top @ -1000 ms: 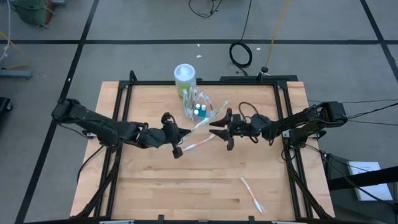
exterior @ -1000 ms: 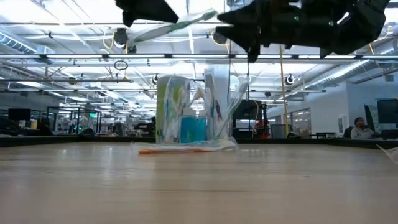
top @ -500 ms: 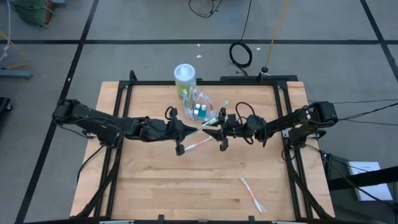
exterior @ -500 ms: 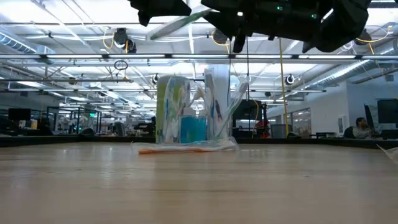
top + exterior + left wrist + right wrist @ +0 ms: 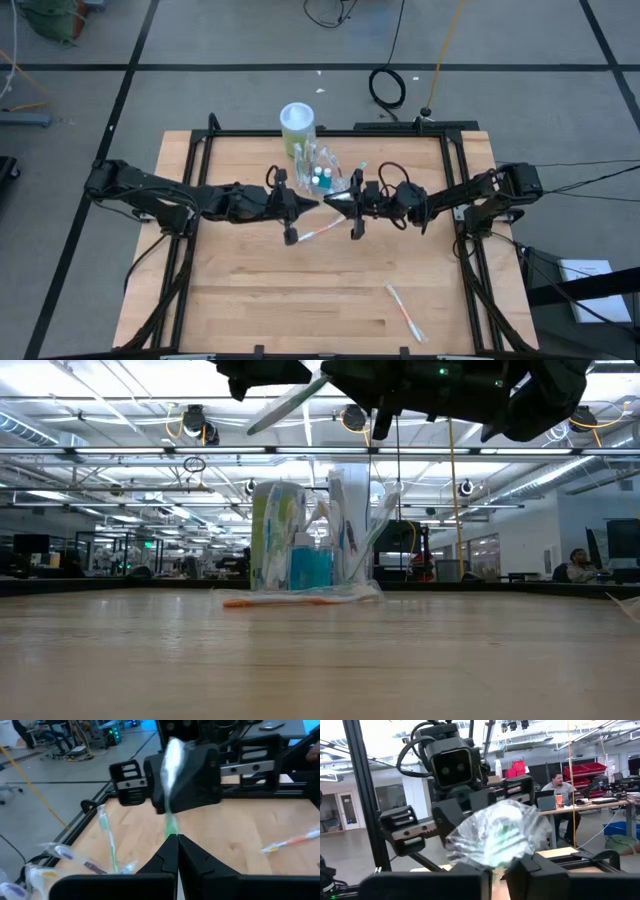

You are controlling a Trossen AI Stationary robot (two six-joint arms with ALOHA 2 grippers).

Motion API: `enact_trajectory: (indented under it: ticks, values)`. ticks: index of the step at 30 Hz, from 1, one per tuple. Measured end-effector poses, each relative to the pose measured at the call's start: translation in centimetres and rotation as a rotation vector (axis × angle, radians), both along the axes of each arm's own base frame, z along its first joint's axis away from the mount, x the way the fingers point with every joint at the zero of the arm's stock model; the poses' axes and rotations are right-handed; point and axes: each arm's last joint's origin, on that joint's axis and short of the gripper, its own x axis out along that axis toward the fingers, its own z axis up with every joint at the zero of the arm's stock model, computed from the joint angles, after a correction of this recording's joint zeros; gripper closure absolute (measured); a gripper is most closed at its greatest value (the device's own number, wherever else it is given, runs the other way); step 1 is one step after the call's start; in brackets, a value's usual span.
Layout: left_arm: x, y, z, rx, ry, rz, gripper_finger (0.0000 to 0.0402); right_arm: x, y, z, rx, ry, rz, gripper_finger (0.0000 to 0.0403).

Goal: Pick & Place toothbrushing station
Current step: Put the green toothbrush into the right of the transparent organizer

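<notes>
The toothbrushing station, a see-through holder with several brushes and a blue item in it, stands on the table's far middle, beside a green canister. Just in front of it, high above the table, my left gripper and right gripper meet tip to tip. Both are shut on one plastic-wrapped green toothbrush, which slants between them. My left gripper pinches the toothbrush's green handle between its two fingertips, coming level from the table's left. The brush runs on away from the fingers, lifted clear of the table. My right gripper is shut on the brush's wrapped end, coming level from the table's right. The crumpled see-through wrapper bulges out above its fingers.
An orange-and-white wrapped toothbrush lies on the table below the grippers, in front of the holder. Another wrapped brush lies near the front right. A black frame borders the table. A person sits in the room beyond.
My right gripper has gone toward the table's left onto the held toothbrush's wrapped end and shut on it. My left gripper has carried the brush a little toward the table's right and far edge, staying shut.
</notes>
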Motion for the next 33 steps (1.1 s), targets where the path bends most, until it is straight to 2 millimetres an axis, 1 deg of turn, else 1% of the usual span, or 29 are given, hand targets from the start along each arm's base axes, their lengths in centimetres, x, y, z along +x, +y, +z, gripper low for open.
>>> enact_trajectory:
  ticks: [2,6,10,13,16,20,24,27,30,33]
  values:
    - [0.0,0.0,0.0,-0.001,0.000,-0.006,0.0398,0.0,-0.1,0.0,-0.003,0.000,-0.005,0.0390]
    - [0.0,0.1,0.0,-0.036,-0.007,0.013,0.0379,0.0,-0.2,-0.1,-0.004,0.015,-0.006,0.0380]
    - [-0.1,0.2,-0.3,-0.055,0.022,0.022,0.0344,-0.2,-0.2,-0.1,-0.018,0.076,-0.019,0.0393]
    - [-0.2,0.2,-0.7,-0.075,0.054,0.030,0.0311,-0.6,-0.3,-0.2,-0.015,0.180,-0.055,0.0392]
    - [-0.3,0.2,-1.0,-0.095,0.091,0.039,0.0281,-1.6,-0.6,0.1,-0.016,0.316,-0.089,0.0392]
    - [-0.6,0.2,-1.5,-0.117,0.142,0.053,0.0257,-4.3,-0.9,1.5,-0.017,0.456,-0.160,0.0392]
    - [-0.7,0.2,-1.8,-0.137,0.168,0.067,0.0254,-7.3,-1.4,3.4,0.021,0.500,-0.201,0.0392]
    - [-0.7,0.2,-1.8,-0.139,0.168,0.069,0.0259,-8.6,-2.6,3.6,0.045,0.545,-0.345,0.0393]
    - [-0.7,0.4,-1.8,-0.118,0.172,0.068,0.0266,-8.7,-4.2,3.5,0.017,0.555,-0.418,0.0393]
    - [-0.6,1.0,-1.7,-0.141,0.155,0.093,0.0270,-7.8,-5.8,2.7,0.034,0.566,-0.395,0.0393]
